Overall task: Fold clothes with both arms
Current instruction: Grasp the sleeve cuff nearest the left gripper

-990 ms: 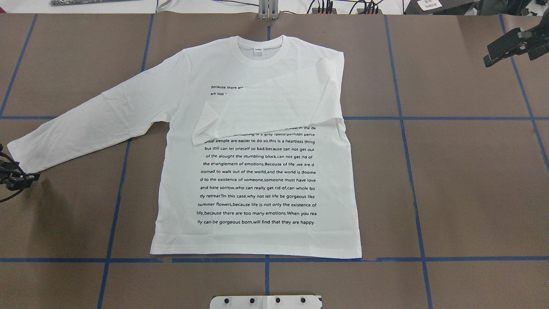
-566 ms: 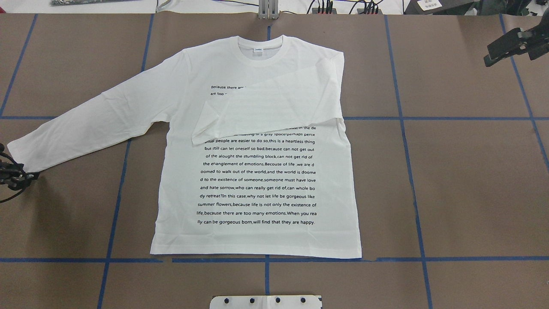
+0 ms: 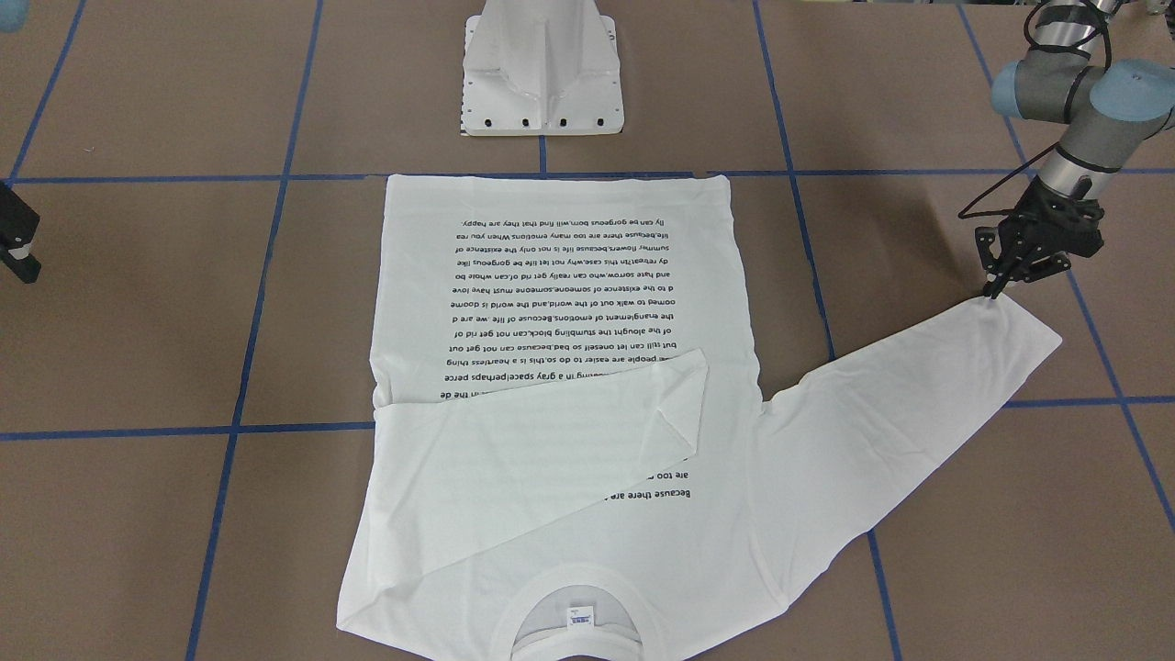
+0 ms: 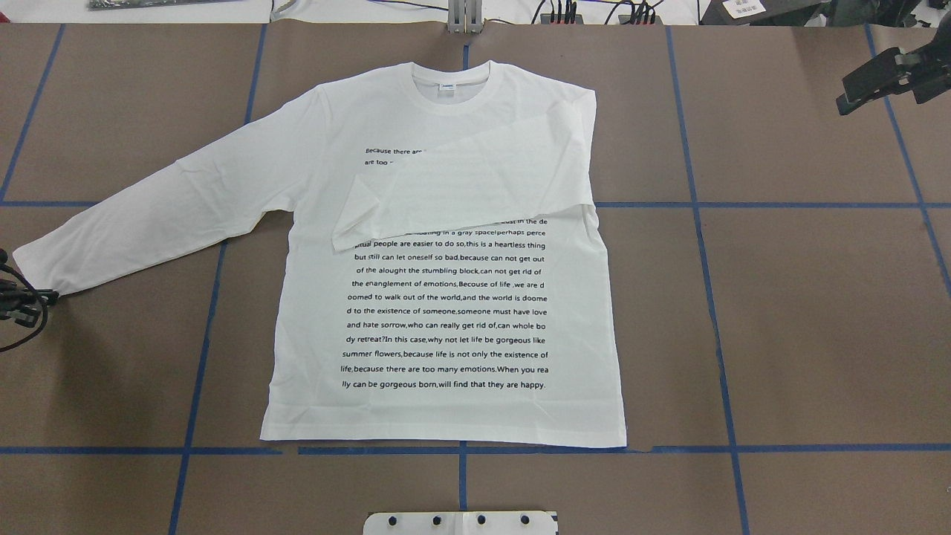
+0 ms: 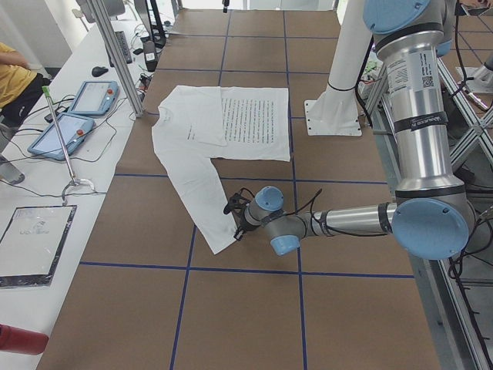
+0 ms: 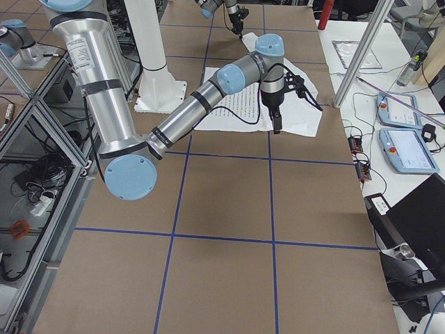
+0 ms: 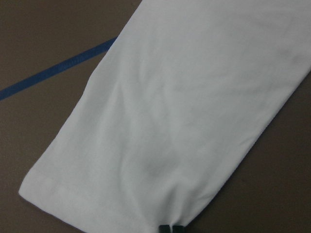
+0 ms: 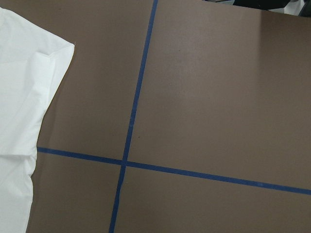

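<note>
the left hand [image 4: 49, 297] has been brought against the shirt [image 4: 312, 334] cuff. it is pinching the cuff; the right hand [image 4: 845, 106] is open.

I'm looking at a brown table [image 4: 817, 334] gridded with blue tape lines [image 4: 698, 204]. The white shirt [image 4: 446, 312] lies flat on it, print up, with one sleeve folded across the chest and the other stretched out. A white pedestal base [image 3: 542, 69] stands near its hem.

Brown table [image 4: 817, 327] carries a blue tape grid [image 4: 817, 204]. A white pedestal [image 3: 542, 73] stands on its robot-side edge. The left view shows a white bench [image 5: 38, 193] with two tablets [image 5: 94, 96], a red object [image 5: 19, 339] and a person in yellow [image 5: 11, 73]. The right view shows a black laptop [image 6: 417, 212]
</note>
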Controlling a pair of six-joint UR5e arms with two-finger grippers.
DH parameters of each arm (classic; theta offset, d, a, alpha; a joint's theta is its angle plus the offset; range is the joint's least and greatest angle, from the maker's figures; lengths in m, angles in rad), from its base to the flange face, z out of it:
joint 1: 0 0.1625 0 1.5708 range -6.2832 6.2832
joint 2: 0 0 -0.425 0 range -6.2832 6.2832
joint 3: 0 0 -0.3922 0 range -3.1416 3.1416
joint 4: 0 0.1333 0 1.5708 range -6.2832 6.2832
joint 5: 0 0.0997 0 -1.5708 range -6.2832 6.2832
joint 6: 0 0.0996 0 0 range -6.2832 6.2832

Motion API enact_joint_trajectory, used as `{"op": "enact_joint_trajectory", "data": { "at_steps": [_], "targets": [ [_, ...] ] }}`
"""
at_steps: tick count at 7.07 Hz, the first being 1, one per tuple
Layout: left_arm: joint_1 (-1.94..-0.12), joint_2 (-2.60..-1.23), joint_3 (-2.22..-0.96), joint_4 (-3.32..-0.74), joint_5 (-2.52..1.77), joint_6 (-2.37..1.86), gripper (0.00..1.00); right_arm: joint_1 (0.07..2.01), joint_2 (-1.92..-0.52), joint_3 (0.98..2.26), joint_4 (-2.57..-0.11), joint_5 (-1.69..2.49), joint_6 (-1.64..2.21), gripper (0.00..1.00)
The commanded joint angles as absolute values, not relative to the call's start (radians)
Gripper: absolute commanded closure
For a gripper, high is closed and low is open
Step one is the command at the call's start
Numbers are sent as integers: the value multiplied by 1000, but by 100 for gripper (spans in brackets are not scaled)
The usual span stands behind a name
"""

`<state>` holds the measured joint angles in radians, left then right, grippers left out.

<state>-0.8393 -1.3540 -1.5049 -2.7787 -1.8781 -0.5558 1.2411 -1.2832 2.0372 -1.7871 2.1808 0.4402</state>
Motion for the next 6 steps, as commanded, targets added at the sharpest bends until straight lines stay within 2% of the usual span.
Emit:
{"op": "enact_joint_trajectory", "data": {
  "at_steps": [1,2,4,6],
  "targets": [
    [-851,-1373,-1569,-2789,-1882,-545,100,1241,-1282,2036,-1787,2181,440,0],
    [-895,-1397,-1597,-2787,-1885,-546,100,1241,-1281,2034,-1787,2180,440,0],
    [-983,-1543,-1597,-2752,-1955,-569,100,1241,-1281,2034,-1787,2178,445,0],
    [-993,-1745,-1595,-2618,-2035,-765,100,1241,-1278,2034,-1787,2178,449,0]
  ]
}}
